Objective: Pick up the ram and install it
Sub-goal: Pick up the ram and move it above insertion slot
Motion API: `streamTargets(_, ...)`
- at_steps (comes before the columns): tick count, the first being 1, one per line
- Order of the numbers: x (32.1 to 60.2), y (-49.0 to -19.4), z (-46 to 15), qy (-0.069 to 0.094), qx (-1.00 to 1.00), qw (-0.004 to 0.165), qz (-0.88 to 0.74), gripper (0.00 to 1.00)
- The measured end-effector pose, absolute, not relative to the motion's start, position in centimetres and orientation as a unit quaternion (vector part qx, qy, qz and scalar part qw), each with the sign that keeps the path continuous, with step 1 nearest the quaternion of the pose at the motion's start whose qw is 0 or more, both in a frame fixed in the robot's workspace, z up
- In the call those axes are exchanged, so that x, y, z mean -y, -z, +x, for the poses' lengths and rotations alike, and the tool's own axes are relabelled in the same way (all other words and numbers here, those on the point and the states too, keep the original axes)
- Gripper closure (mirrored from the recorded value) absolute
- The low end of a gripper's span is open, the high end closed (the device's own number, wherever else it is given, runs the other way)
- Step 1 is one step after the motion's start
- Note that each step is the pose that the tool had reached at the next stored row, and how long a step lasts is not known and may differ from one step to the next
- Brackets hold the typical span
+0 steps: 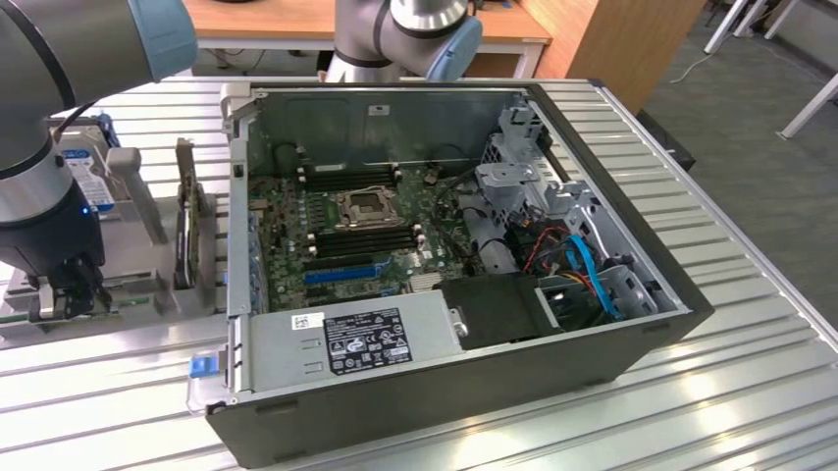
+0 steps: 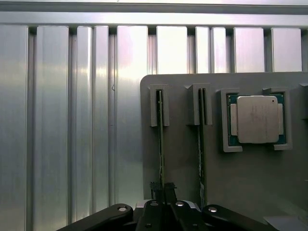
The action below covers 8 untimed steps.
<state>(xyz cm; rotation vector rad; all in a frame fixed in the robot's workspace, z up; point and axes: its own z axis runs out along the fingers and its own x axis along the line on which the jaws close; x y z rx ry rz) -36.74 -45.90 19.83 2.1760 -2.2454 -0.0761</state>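
**A:** How do the fingers stand?

**B:** The black metal fingers (image 2: 153, 214) of the gripper (image 2: 163, 207) are drawn in narrow. By my reading they are pinched on the upper edge of the ram (image 2: 160, 139), a long thin green circuit-board stick.

**A:** Where does that stick sit?

**B:** On edge, in a notched bracket of the flat grey plastic holder (image 2: 180, 192), in the row nearest the holder's edge that borders bare table. A second thin green stick (image 2: 201, 144) stands just beside it. Past that, a square silver-lidded processor (image 2: 257, 119) lies flat in its corner nest.

**A:** Why on edge?

**B:** Likely so the narrow upper edge is there to pinch, and so the stick keeps the stance a slot wants.

**A:** And the surface?

**B:** A ribbed aluminium table (image 2: 72, 120), bright with glare. In the exterior view the open black computer case (image 1: 433, 392) lies on its side at the table's middle, right beside the holder. Its green motherboard (image 1: 343, 265) faces up, and the long black memory slots (image 1: 367, 238) look vacant.

**A:** The room?

**B:** Wooden desks (image 1: 328, 20) stand beyond the table's far edge, with grey carpet (image 1: 759, 177) alongside.
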Motion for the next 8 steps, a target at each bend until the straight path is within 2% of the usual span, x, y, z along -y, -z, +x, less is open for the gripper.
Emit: streamTargets(8, 45.9, -20.33, -36.74, 0.024, 0.718, 0.007, 0.696, 0.88)
